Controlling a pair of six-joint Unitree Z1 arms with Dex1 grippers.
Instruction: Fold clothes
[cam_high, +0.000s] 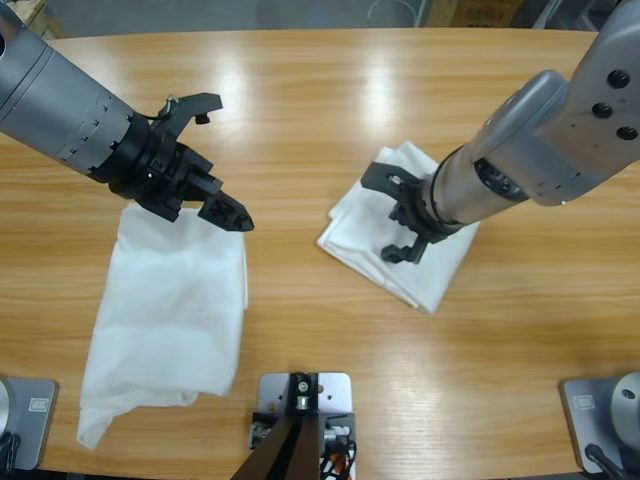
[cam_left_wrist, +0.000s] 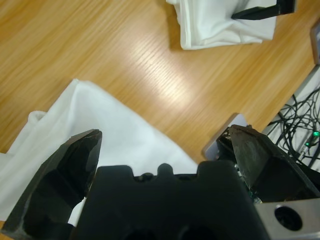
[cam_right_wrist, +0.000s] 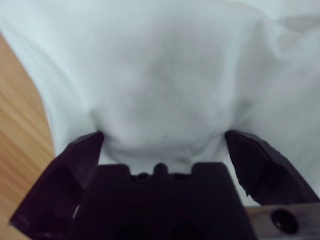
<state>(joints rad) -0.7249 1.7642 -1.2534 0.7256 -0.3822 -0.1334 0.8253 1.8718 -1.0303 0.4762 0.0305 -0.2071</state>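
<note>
Left gripper (cam_high: 196, 150) is held spread over the loose shirt (cam_high: 170, 310). Right gripper (cam_high: 398, 217) is pressed, spread, on the folded bundle (cam_high: 437, 275). If it is lifted carelessly, the bundle may be snagged and unfolded.

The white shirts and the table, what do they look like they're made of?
Both T-shirts, the long one and the folded one, look like soft matte woven or knit cloth, probably cotton: they crease and drape. The table looks like varnished wood: visible grain, glossy light reflections.
</note>
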